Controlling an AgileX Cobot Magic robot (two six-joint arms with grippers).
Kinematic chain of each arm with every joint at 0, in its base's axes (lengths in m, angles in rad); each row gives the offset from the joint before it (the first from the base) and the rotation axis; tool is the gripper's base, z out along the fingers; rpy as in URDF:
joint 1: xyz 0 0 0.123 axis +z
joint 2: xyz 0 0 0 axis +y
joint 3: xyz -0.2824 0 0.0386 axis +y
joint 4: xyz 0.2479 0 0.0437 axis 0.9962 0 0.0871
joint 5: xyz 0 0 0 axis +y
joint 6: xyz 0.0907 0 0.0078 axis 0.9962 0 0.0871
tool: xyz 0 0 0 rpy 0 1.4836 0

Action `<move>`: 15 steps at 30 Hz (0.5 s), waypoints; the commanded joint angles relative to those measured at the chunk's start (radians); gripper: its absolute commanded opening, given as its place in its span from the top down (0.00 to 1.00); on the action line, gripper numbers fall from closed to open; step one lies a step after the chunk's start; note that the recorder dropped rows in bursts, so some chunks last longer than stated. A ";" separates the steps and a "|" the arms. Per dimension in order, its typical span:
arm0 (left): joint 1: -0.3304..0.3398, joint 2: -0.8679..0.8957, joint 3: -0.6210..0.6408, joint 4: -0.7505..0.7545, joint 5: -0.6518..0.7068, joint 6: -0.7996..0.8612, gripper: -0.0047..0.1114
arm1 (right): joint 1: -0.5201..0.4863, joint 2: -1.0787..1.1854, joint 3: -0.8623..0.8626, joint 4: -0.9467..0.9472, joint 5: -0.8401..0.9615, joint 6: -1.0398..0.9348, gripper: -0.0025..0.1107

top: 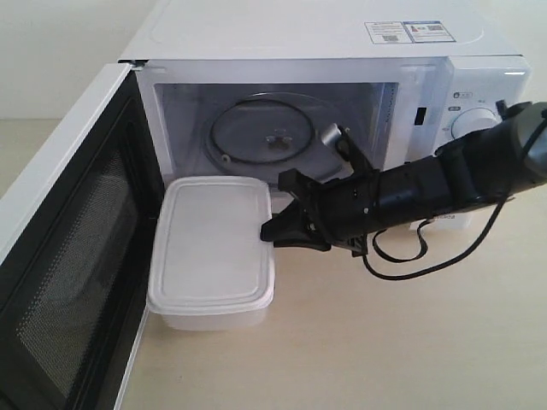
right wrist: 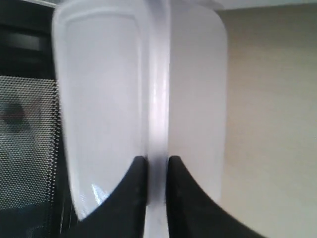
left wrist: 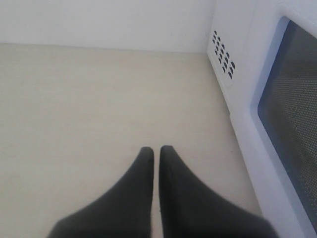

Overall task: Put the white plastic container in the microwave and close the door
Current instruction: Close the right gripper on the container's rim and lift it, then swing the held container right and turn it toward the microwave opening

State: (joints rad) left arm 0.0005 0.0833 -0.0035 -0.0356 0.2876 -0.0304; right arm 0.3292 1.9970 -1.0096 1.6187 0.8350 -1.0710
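The white plastic container (top: pixel 212 252) is just in front of the microwave (top: pixel 325 94), its far end at the cavity's sill, beside the open door (top: pixel 64 256). My right gripper (top: pixel 272 224) is shut on the rim at the container's right side; in the right wrist view the fingertips (right wrist: pixel 140 166) pinch that rim of the container (right wrist: pixel 104 99). The glass turntable (top: pixel 263 131) inside is bare. My left gripper (left wrist: pixel 156 150) is shut on nothing, raised over the table, beside the door's outer face (left wrist: pixel 292 99). It does not show in the exterior view.
The door swings out to the left and stands between the container and my left gripper. A black cable (top: pixel 410 256) hangs from the right arm in front of the dial panel (top: pixel 479 120). Bare light wood table (top: pixel 385 342) spreads in front.
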 commanded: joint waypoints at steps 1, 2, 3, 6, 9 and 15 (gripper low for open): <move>0.007 -0.007 0.003 0.002 -0.003 0.001 0.92 | 0.020 -0.131 0.076 -0.011 -0.083 0.019 0.98; 0.007 -0.007 0.003 0.002 -0.003 0.001 0.92 | 0.022 -0.156 0.094 -0.011 -0.085 0.019 0.98; 0.007 -0.007 0.003 0.002 -0.003 0.001 0.92 | 0.022 -0.182 0.116 -0.011 -0.085 0.019 0.98; 0.007 -0.007 0.003 0.002 -0.003 0.001 0.92 | 0.022 -0.257 0.180 -0.008 -0.095 0.024 0.98; 0.007 -0.007 0.003 0.002 -0.003 0.001 0.92 | 0.022 -0.348 0.235 -0.001 -0.119 0.050 0.98; 0.007 -0.007 0.003 0.002 -0.003 0.001 0.92 | 0.022 -0.590 0.348 -0.003 -0.167 0.120 0.98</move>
State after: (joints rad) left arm 0.0005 0.0833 -0.0035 -0.0356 0.2876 -0.0304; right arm 0.3498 1.5113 -0.7032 1.6032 0.6730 -0.9794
